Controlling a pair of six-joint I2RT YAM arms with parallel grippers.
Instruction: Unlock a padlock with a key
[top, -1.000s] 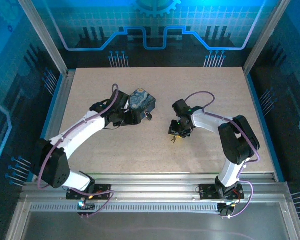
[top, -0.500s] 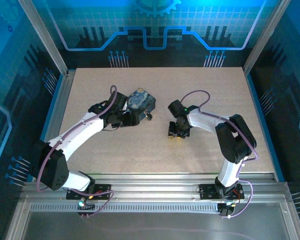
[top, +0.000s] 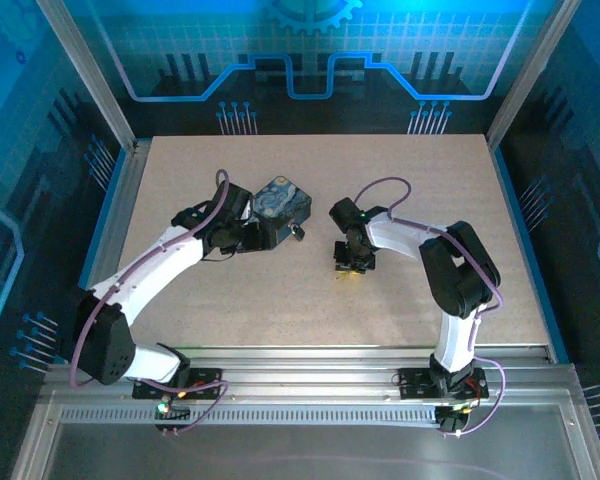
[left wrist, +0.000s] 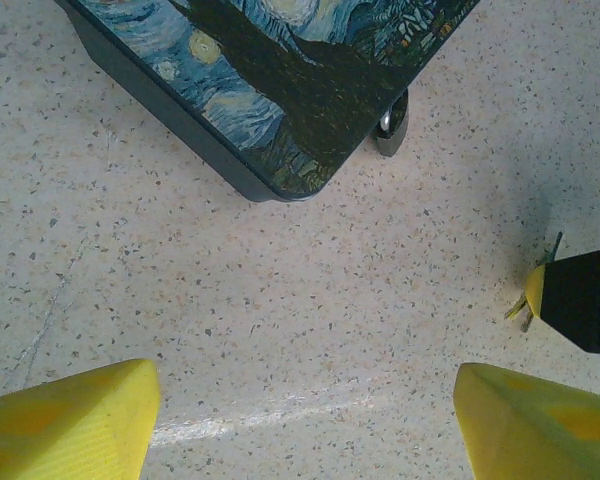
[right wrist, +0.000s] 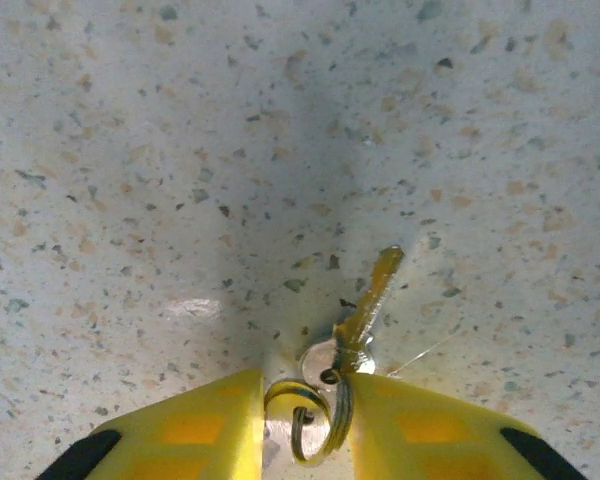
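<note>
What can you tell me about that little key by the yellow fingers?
The key is tiny and slim, metal with a yellowish sheen, a rounded head and a thin wire ring through it. It lies flat on the speckled table, blade pointing away from the right gripper, its yellow tips flanking the ring and head. Whether they already pinch it is unclear.

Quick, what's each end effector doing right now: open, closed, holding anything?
Left end effector: open, holding nothing.
Right end effector: closed on the key.
</note>
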